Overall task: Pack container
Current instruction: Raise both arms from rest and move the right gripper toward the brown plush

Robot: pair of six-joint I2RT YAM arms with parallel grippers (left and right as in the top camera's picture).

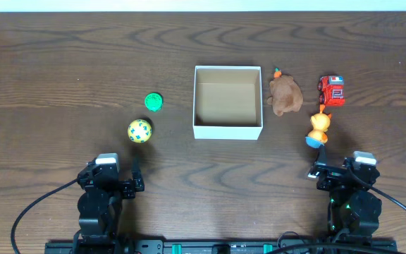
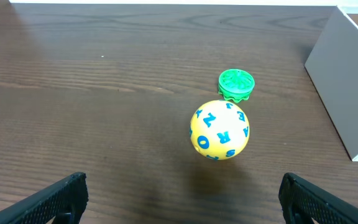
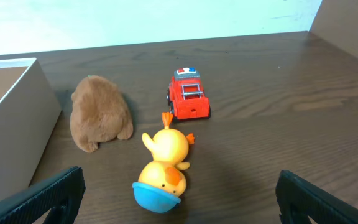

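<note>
The container (image 1: 228,130), a square white box with a tan-brown inside, sits mid-table with nothing inside; its wall shows in the left wrist view (image 2: 347,87) and the right wrist view (image 3: 14,124). A yellow ball with blue letters (image 1: 139,130) (image 2: 220,130) and a green disc toy (image 1: 154,102) (image 2: 235,84) lie left of it. A brown plush (image 1: 286,95) (image 3: 99,120), a red toy truck (image 1: 331,90) (image 3: 188,98) and a yellow duck with a blue cap (image 1: 318,128) (image 3: 162,171) lie to its right. My left gripper (image 1: 134,181) (image 2: 182,199) and right gripper (image 1: 316,171) (image 3: 179,199) are open and empty near the front edge.
The dark wooden table (image 1: 62,70) carries only these things. Black cables (image 1: 34,212) loop from both arm bases at the front edge. A pale wall lies beyond the table's far edge.
</note>
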